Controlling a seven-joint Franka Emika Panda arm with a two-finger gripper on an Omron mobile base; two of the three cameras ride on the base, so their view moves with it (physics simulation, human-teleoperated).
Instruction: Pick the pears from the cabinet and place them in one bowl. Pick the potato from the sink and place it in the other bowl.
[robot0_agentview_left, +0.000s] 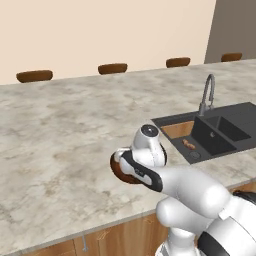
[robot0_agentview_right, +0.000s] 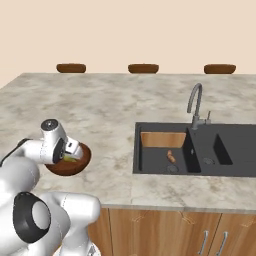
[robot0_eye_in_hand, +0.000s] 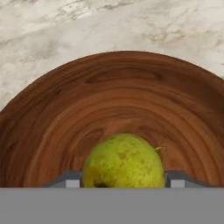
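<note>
At lower centre of the hand view, a yellow-green pear (robot0_eye_in_hand: 124, 161) sits between the two grey finger tips, one (robot0_eye_in_hand: 70, 179) at its left flank and one (robot0_eye_in_hand: 178, 179) at its right; the jaws appear closed on the fruit, though contact itself lies at the frame's edge. Directly behind the pear spreads the glossy inside of the wooden bowl (robot0_eye_in_hand: 131, 96), so the fruit lies over the bowl's hollow, inside its rim. In the right base view, the gripper (robot0_agentview_right: 71, 154) dips into the bowl (robot0_agentview_right: 84, 159) at lower left, on the marble counter (robot0_agentview_right: 110, 105). The release therefore appears to turn on one relation: pear above bowl floor, with only a short drop left. At right centre of that view, the potato (robot0_agentview_right: 171, 156) lies in the left basin of the sink (robot0_agentview_right: 150, 170), well apart from the gripper, beside the tap (robot0_agentview_right: 196, 102).
</note>
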